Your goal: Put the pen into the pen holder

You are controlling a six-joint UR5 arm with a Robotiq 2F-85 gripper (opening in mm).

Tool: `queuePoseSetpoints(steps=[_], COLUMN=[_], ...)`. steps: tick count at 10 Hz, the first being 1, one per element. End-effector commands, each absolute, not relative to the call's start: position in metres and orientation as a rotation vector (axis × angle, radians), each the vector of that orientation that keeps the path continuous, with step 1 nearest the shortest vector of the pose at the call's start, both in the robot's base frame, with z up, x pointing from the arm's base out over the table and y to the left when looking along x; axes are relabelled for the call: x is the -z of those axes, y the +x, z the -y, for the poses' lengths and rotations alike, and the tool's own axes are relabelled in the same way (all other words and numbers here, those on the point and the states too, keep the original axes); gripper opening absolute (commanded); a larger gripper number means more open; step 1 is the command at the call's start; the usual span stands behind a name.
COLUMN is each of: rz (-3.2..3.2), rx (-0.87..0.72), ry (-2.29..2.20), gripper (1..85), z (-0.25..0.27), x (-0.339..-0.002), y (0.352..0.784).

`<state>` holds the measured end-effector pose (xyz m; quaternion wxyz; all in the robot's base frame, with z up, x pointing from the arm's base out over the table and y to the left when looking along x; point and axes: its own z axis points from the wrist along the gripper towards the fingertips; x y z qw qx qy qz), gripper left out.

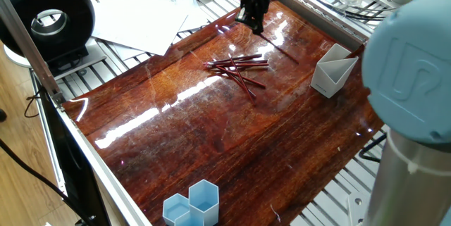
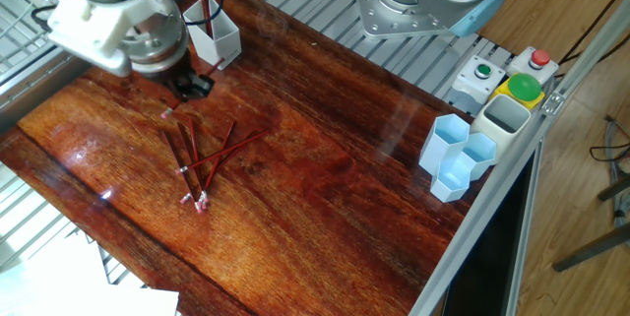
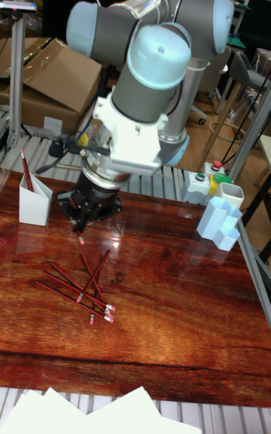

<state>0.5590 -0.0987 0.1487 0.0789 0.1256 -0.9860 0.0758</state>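
My gripper [image 1: 255,23] [image 2: 194,85] [image 3: 86,219] hangs well above the wooden table's far side, shut on a thin red pen [image 1: 278,45] that sticks out from it at a slant. The pen's pink-tipped end [image 2: 169,111] [image 3: 80,238] shows just below the fingers. The white pen holder [image 1: 331,74] [image 2: 217,40] [image 3: 34,197] stands a short way off beside the gripper, with one red pen [image 2: 202,1] upright inside. Several more red pens [image 1: 239,67] [image 2: 202,158] [image 3: 83,283] lie in a loose pile on the table near the gripper.
Light blue hexagonal cups [image 1: 194,205] [image 2: 458,154] stand at the table's opposite edge, beside a button box [image 2: 512,80]. White paper sheets [image 1: 148,18] and a black round device [image 1: 49,18] lie beyond the table's side. The arm's big joint [image 1: 416,64] fills the right foreground.
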Motion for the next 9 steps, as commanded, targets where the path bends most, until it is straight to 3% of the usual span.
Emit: queuePoseSetpoints(steps=[1, 4, 9], rz=[2.994, 3.032, 3.065], rx=[-0.23, -0.234, -0.208], ry=[0.496, 0.6, 0.518], gripper=[1.0, 1.0, 1.0], z=[0.123, 0.148, 0.144], x=[-0.166, -0.189, -0.187], y=[0.541, 0.547, 0.558])
